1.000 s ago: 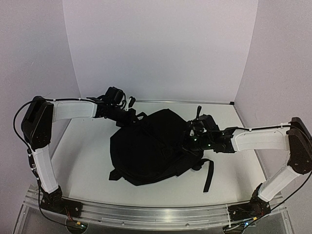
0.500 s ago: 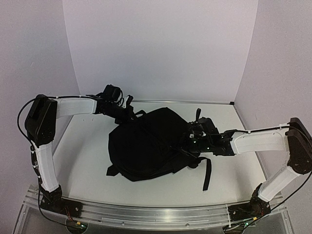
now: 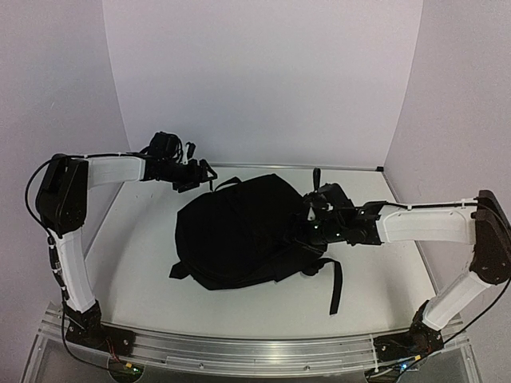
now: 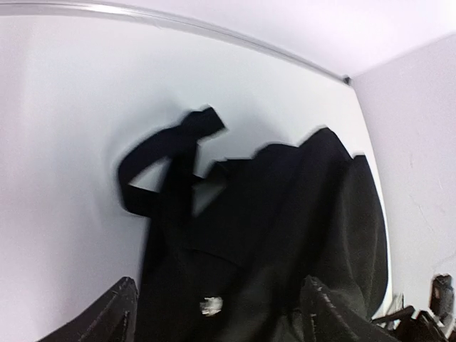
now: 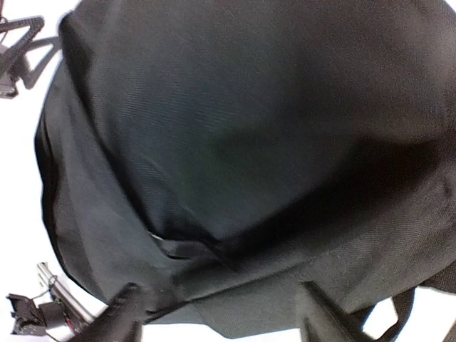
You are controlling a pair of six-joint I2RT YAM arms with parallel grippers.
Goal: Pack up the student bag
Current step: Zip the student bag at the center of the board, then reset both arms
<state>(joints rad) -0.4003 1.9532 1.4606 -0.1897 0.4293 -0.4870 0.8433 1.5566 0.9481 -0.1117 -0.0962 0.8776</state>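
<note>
1. Across the white worktop (image 3: 128, 239), the large black soft fabric backpack (image 3: 239, 235) lies slumped at the middle.
2. Left end effector (image 4: 219, 315) has just released it and drawn back toward the far-left corner.
3. Right end effector (image 5: 219, 310) has likewise let go and hovers over it with jaws spread, so the bag was probably just set down.

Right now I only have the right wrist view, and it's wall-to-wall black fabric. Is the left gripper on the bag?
Observer: No. The left gripper hovers off the far left corner of the student bag, apart from the fabric.
Operator: Is it open?
Observer: Yes, its fingers stand wide apart with nothing between them.
Operator: Anything loose up there?
Observer: A strap loop arches up from the bag's edge just ahead of that gripper.
</note>
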